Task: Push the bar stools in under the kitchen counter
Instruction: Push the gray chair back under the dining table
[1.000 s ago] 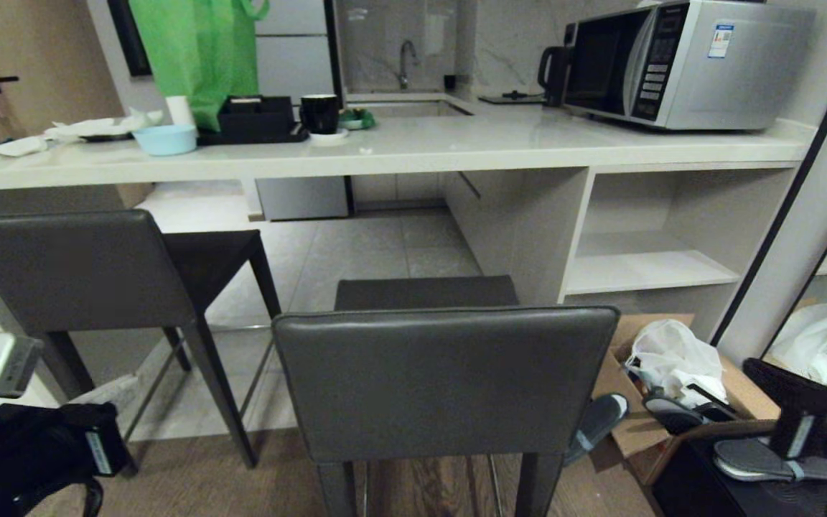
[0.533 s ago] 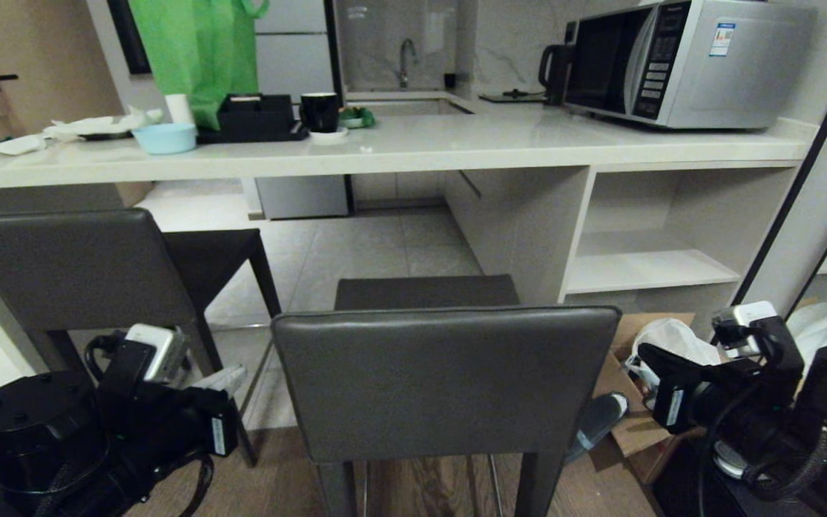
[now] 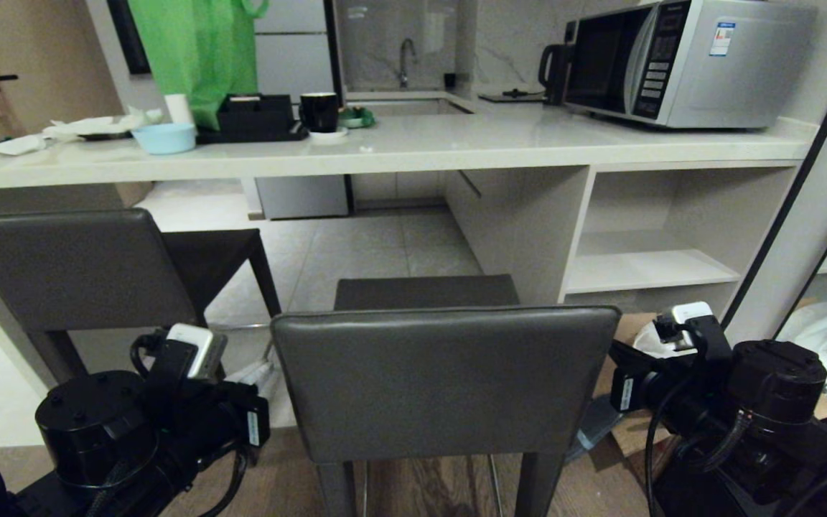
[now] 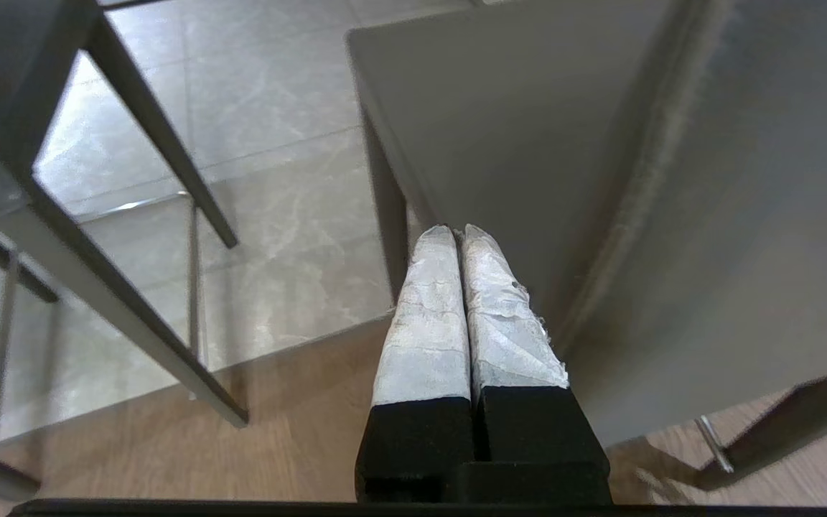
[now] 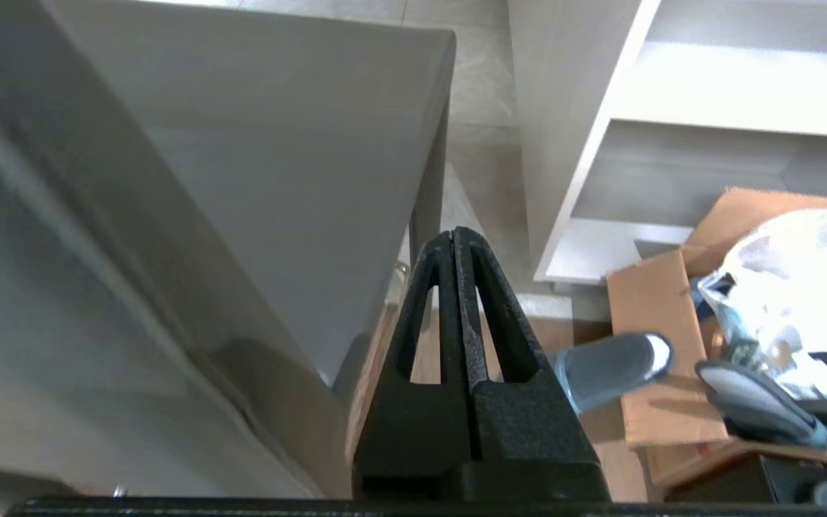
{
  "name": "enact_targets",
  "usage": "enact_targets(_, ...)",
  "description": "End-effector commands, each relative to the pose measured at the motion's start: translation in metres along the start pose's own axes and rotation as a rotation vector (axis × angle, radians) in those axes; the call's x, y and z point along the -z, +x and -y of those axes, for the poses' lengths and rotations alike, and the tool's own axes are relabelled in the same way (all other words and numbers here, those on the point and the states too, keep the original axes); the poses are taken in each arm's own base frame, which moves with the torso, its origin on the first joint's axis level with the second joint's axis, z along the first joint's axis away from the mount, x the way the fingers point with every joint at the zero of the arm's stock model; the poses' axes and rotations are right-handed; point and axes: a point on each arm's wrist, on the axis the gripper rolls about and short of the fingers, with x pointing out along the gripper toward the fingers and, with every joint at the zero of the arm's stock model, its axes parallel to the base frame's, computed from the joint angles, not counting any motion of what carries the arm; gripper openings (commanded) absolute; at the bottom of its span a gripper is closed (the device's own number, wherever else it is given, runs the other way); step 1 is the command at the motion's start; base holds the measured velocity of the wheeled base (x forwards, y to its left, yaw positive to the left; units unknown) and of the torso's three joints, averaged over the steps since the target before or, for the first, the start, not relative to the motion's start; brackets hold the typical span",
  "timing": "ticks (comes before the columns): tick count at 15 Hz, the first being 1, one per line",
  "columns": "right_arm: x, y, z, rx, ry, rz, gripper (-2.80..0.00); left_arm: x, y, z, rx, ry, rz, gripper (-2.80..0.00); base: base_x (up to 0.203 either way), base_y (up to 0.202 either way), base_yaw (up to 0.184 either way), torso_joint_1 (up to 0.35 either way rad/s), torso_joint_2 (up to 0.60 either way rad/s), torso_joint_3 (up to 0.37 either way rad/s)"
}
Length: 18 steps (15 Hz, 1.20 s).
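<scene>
Two grey-brown bar stools stand before the kitchen counter point(image 3: 456, 147). The near stool point(image 3: 442, 380) is in the middle, its backrest toward me and its seat short of the counter's edge. The other stool point(image 3: 69, 269) stands at the left, turned slightly. My left gripper point(image 4: 459, 231) is shut and empty, its white-wrapped fingers point(image 3: 259, 373) just beside the left edge of the near stool point(image 4: 528, 143). On the other side, my right gripper point(image 5: 454, 233) is shut and empty next to the right edge of the same stool point(image 5: 277, 143). Whether either one touches the stool I cannot tell.
A cardboard box point(image 3: 632, 424) with white bags and slippers lies on the floor at the right, below the counter's open shelves point(image 3: 657, 266). On the counter are a microwave point(image 3: 679, 61), a blue bowl point(image 3: 164, 138), a black mug point(image 3: 319, 112) and a green bag point(image 3: 198, 50).
Both arms have moved forward from the lower corners and swung inward to flank the near stool's backrest. The stools have not moved.
</scene>
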Motion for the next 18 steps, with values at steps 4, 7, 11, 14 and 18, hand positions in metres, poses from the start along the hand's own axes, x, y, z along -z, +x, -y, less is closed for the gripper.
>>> enact_targets(4,-0.003,0.017,-0.006,-0.008,0.002,0.033,-2.8,0.005,0.005,0.003,0.008,-0.011,-0.019,-2.8,0.0,0.0,0.0,0.0,0.0,0.0)
enact_targets(7,-0.004,0.02,-0.007,-0.011,-0.002,0.04,-2.8,0.005,0.01,0.005,0.007,-0.019,-0.016,-2.8,0.0,0.0,0.0,0.0,0.0,0.0)
enact_targets(11,-0.005,0.021,-0.008,-0.013,-0.014,0.048,-2.8,0.016,0.017,0.005,-0.034,-0.007,-0.064,-2.8,0.0,0.0,0.0,0.0,0.0,0.0)
enact_targets(14,-0.01,0.025,-0.014,-0.032,-0.016,0.076,-2.8,0.01,0.025,0.007,-0.033,-0.013,-0.029,-2.8,0.0,0.0,0.0,0.0,0.0,0.0)
enact_targets(18,-0.01,0.025,-0.027,-0.073,-0.021,0.076,-2.8,0.007,0.036,0.012,-0.022,-0.014,-0.006,-2.8,0.0,0.0,0.0,0.0,0.0,0.0)
